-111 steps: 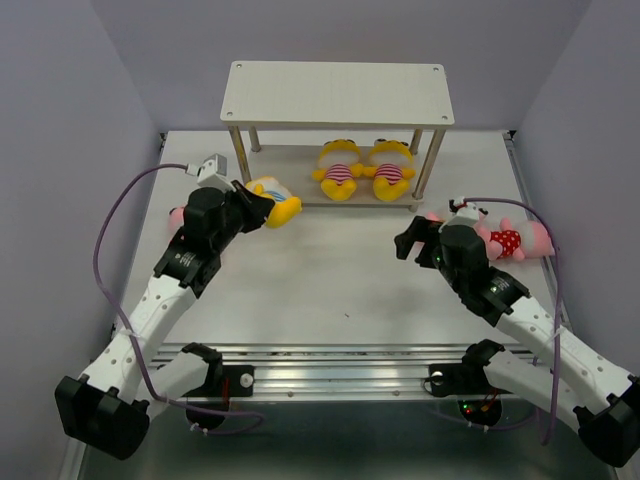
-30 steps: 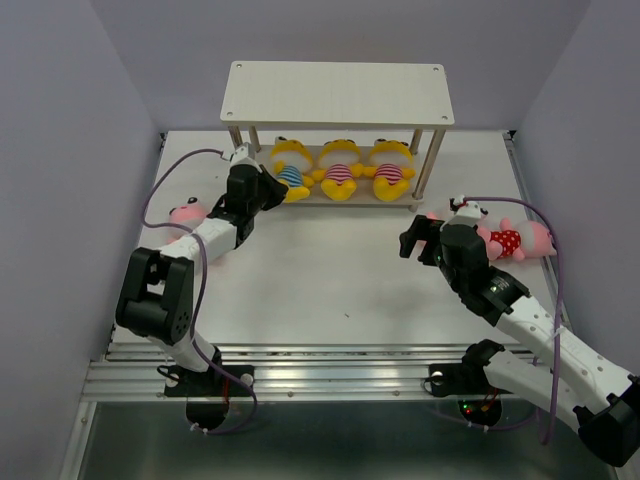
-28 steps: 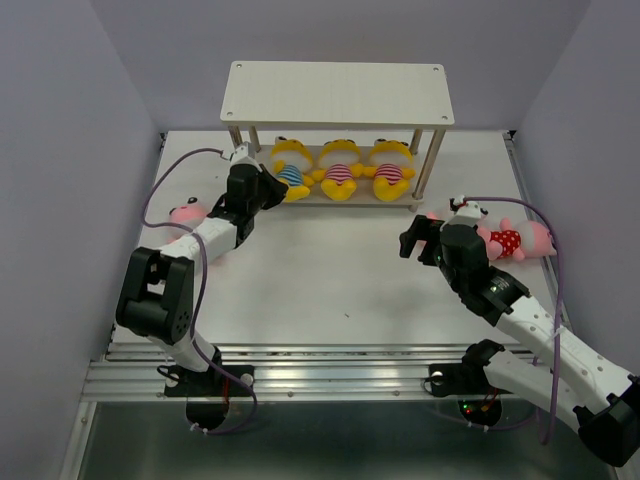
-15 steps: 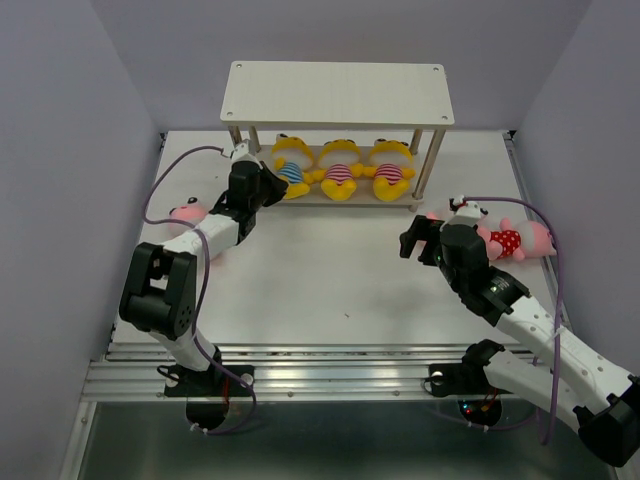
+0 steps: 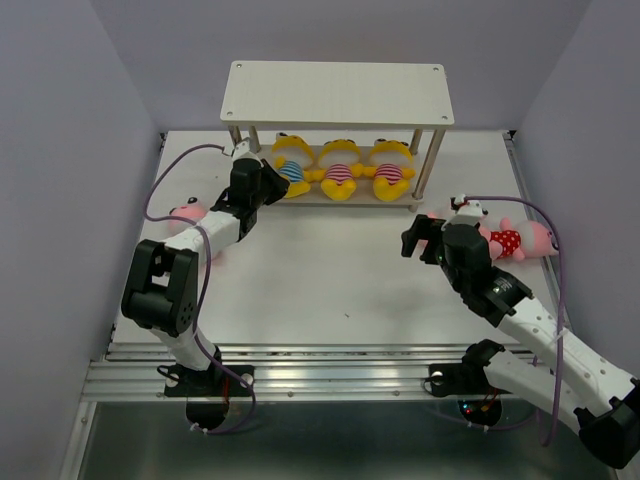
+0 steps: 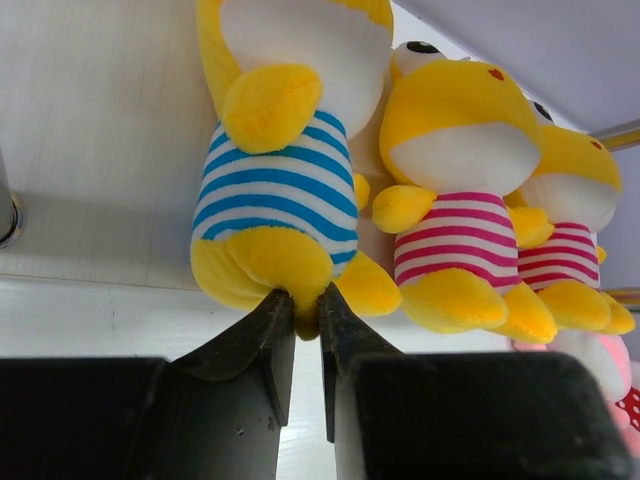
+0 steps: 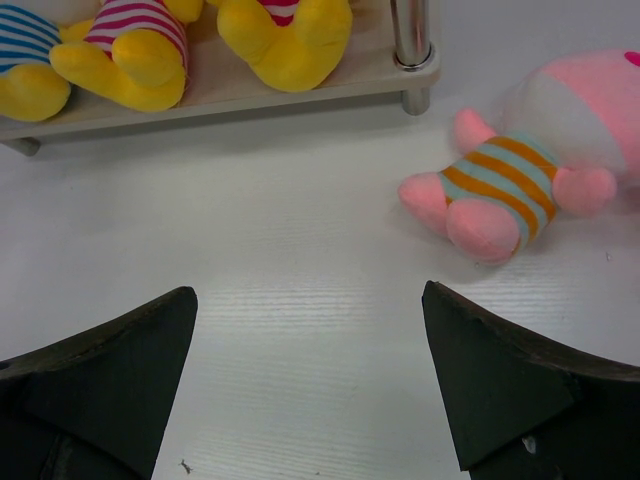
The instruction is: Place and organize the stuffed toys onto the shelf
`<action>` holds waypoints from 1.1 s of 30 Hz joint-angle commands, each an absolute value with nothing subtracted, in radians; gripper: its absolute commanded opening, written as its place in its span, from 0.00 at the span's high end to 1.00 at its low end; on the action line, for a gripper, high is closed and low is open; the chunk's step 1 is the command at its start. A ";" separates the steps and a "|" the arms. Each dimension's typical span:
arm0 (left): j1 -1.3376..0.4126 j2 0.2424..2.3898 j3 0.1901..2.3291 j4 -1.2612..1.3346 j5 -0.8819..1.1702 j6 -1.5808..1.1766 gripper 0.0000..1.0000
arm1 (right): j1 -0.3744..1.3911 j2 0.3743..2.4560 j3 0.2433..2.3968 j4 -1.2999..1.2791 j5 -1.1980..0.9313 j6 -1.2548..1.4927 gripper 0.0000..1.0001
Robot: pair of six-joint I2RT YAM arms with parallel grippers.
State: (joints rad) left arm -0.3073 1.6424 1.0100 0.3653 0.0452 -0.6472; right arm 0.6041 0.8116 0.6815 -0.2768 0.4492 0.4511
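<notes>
Up top, my left tool (image 5: 263, 184) sits at the shelf's (image 5: 338, 95) lower board, blue-striped toy (image 5: 291, 172) now third in its row, so that tier looks full. Left wrist: jaws just parted slightly around its bottom; still pinching, I cannot tell. Right wrist: right tool (image 7: 308, 295) gapes empty, pink toy (image 7: 497, 192) lies on the desk (image 7: 300, 230)

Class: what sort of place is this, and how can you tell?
Probably a robotics lab test cell: plain walls box in a white table, a left arm and right arm stand on a metal rail at its near edge, with a shelf and stuffed toys as props.
</notes>
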 commanded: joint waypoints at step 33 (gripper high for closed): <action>-0.353 1.232 0.921 0.201 -0.047 -0.646 0.01 | 0.612 0.785 0.742 -0.268 0.466 0.471 0.00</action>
